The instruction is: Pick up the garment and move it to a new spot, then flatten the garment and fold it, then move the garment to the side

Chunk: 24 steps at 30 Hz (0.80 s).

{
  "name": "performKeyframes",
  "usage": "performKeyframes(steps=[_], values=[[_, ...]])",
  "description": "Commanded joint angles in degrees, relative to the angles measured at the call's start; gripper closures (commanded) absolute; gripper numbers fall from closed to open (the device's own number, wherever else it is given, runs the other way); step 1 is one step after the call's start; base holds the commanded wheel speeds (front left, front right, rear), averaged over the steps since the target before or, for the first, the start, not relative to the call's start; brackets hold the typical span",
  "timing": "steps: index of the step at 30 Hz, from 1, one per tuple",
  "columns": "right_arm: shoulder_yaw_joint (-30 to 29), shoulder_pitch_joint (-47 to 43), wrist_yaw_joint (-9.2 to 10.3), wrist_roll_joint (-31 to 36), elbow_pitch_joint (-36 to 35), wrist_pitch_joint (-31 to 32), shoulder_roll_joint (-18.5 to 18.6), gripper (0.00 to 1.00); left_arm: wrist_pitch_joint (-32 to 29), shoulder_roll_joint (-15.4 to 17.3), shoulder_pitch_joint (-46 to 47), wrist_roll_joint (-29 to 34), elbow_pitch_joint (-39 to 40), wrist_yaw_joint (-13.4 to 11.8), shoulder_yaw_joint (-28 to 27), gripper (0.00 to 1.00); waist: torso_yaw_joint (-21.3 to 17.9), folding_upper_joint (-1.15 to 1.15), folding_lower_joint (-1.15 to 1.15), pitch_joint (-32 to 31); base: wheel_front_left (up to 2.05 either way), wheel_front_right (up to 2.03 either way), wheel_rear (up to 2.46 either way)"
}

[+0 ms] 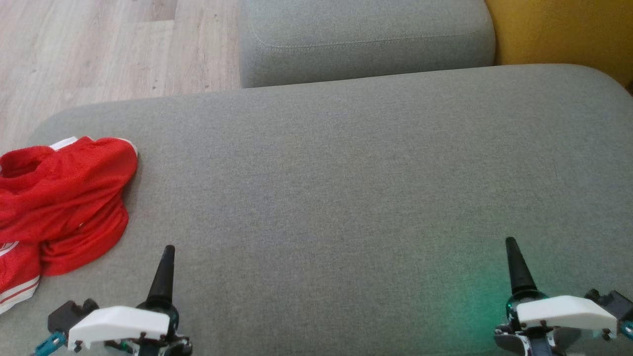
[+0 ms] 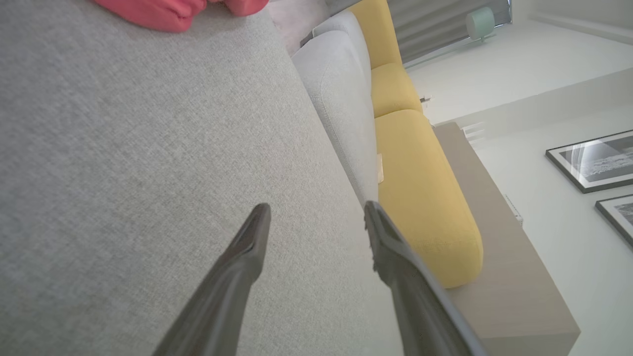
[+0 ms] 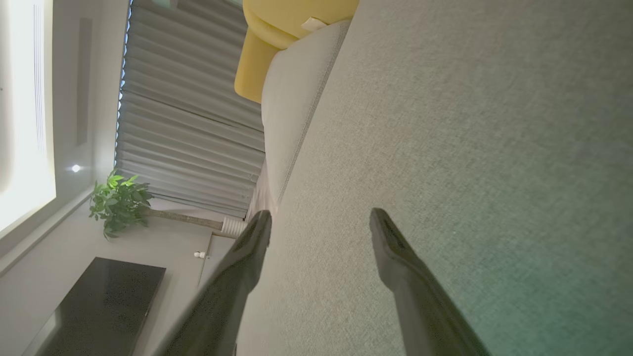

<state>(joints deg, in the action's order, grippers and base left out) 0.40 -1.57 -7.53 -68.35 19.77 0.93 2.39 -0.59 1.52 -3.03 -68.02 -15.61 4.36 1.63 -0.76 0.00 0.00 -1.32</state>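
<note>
The red garment (image 1: 64, 198) lay crumpled at the left end of the grey seat cushion (image 1: 321, 198). It was bunched into soft folds, with white stripes (image 1: 20, 291) along its near-left edge, and the left border of the head view cut part of it off. In the left wrist view a strip of the garment (image 2: 163, 12) showed at the top edge, lying on the same grey fabric.

The left gripper (image 1: 167, 257) hung over the near-left part of the cushion, just to the right of the garment and clear of the cloth. Its two dark fingers (image 2: 249, 247) stood spread wide, with only bare upholstery between them. The right gripper (image 1: 512, 249) hung over the near-right part of the cushion, well apart from the garment. Its fingers (image 3: 393, 257) were likewise parted and held nothing. A faint green glow (image 1: 470, 296) tinted the fabric just left of it.

At the far side of the seat sat a grey back cushion (image 1: 366, 39), with a yellow cushion (image 1: 559, 29) to its right and pale wooden floor (image 1: 99, 49) to its left. The left wrist view took in two framed pictures (image 2: 593, 160) on a white wall. The right wrist view showed a potted plant (image 3: 118, 202), grey blinds (image 3: 188, 123) and a dark TV screen.
</note>
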Motion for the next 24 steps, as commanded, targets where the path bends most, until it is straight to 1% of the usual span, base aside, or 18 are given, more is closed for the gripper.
performKeyframes(steps=[1,5,6,24], values=[[1.12,3.39,0.01,2.18,-2.40,-0.83,0.67,0.00,0.63,0.57,2.28,2.11,2.52,-0.53,0.05,0.00,0.00,0.00,0.00,-0.06,0.00,0.00,0.00],[2.27,3.58,0.01,5.04,-2.87,-1.50,0.75,0.00,1.30,0.82,2.39,5.28,2.98,-1.21,1.13,0.00,0.05,0.00,0.00,-0.23,0.00,0.00,0.00],[2.27,3.58,0.01,5.04,-2.87,-1.50,0.75,0.00,1.30,0.82,2.39,5.28,2.98,-1.21,1.13,0.00,0.05,0.00,0.00,-0.23,0.00,0.00,0.00],[7.20,4.03,0.02,17.49,-3.57,-4.54,1.00,0.00,4.31,2.13,2.36,18.36,6.37,-4.85,4.79,0.00,0.22,0.00,0.00,-1.45,0.00,0.00,0.00]])
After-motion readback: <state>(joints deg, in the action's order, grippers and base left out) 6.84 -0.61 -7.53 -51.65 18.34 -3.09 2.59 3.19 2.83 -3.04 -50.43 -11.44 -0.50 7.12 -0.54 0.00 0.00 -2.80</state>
